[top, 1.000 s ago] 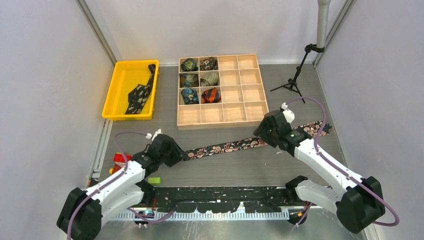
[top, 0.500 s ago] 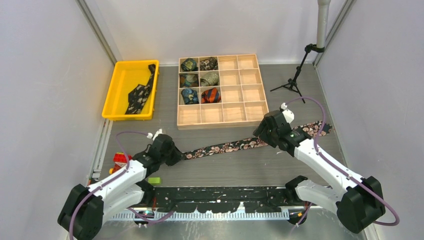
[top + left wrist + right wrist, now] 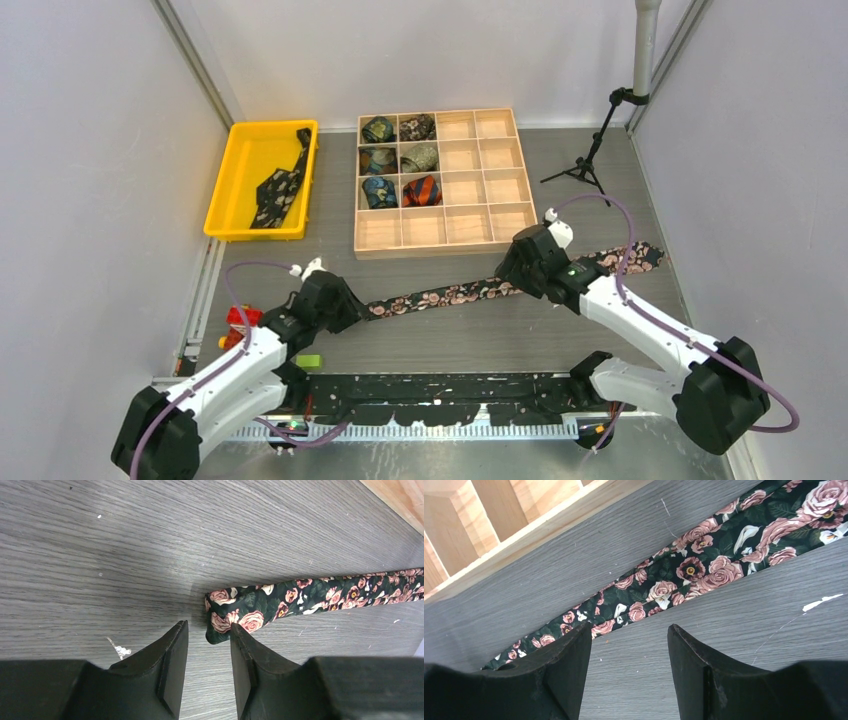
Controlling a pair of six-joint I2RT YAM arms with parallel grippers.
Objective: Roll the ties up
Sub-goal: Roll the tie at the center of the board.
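The dark floral tie lies flat and unrolled, diagonally across the table, from its narrow end near my left gripper to its wide end at the right. In the left wrist view my left gripper is open and empty, and the tie's narrow end lies just ahead, touching the right fingertip. My right gripper is open and empty just near of the tie's middle, its left fingertip at the tie's edge. The black dotted tie lies in the yellow bin.
A wooden compartment box behind the tie holds several rolled ties in its left columns. A black tripod stands at the back right. A red object and a green block lie by my left arm. A black rail runs along the front.
My right gripper has moved a little left along the tie. The tie's narrow end has shifted slightly left, and my left gripper has barely moved.
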